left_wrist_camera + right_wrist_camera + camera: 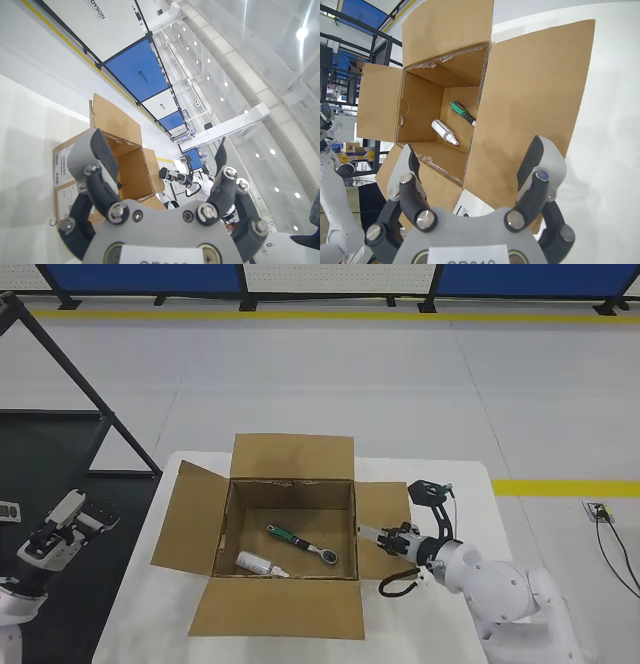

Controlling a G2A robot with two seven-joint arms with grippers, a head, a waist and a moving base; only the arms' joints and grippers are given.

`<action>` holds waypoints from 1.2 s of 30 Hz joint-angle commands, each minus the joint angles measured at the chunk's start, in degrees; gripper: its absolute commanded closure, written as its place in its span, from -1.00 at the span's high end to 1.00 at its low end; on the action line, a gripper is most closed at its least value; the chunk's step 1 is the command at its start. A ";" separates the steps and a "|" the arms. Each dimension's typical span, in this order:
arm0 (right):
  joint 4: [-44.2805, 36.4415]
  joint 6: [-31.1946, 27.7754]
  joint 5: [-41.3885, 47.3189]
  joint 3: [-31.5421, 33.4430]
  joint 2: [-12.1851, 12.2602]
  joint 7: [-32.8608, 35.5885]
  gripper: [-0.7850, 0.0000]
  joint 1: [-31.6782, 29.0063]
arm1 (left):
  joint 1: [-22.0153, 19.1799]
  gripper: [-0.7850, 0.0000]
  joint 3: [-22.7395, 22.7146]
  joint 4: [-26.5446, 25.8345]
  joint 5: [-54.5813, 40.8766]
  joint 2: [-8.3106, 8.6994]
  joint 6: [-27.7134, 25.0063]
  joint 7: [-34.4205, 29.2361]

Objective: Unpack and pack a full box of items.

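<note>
An open cardboard box (292, 493) stands on the white table with all its flaps spread out. On its floor lie a green-handled ratchet wrench (300, 543) and a white spray bottle (260, 563); the right wrist view shows the wrench (462, 113) and the bottle (444, 131) too. My right gripper (372, 534) hovers over the box's right flap, open and holding nothing (475, 160). Off the table's left edge, my left gripper (88, 514) is open and holding nothing (160, 152), facing the box (130, 160) from outside.
The white table (450, 479) has bare room to the right of and in front of the box. A black metal frame (60, 374) stands on the floor at the left, beside a dark mat (60, 444).
</note>
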 commanded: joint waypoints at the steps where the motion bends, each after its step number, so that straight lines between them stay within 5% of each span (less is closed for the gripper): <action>1: 0.34 -0.34 0.37 -0.06 0.04 -0.44 1.00 0.01 | -0.07 1.00 0.14 0.07 -0.04 0.08 0.14 0.01; 12: -2.52 -0.92 -2.61 -3.98 0.23 1.07 1.00 4.26 | 0.02 1.00 -0.19 0.81 -0.39 0.55 0.36 0.34; 19: 1.33 0.75 -9.58 -15.36 -1.07 7.33 1.00 18.03 | 0.80 1.00 -0.92 1.72 -1.87 0.72 -0.13 0.70; 27: 11.71 -0.67 -14.63 -31.70 -5.23 11.06 1.00 36.78 | 2.33 1.00 -1.81 3.06 -4.27 0.75 -1.41 1.24; 31: 17.00 0.42 -14.49 -36.87 -7.66 11.08 1.00 42.75 | 2.75 1.00 -2.27 3.45 -5.52 0.81 -1.39 1.08; 36: 17.36 0.84 -14.27 -37.04 -7.86 10.88 1.00 43.11 | 2.89 1.00 -2.35 3.44 -5.55 0.92 -0.90 0.57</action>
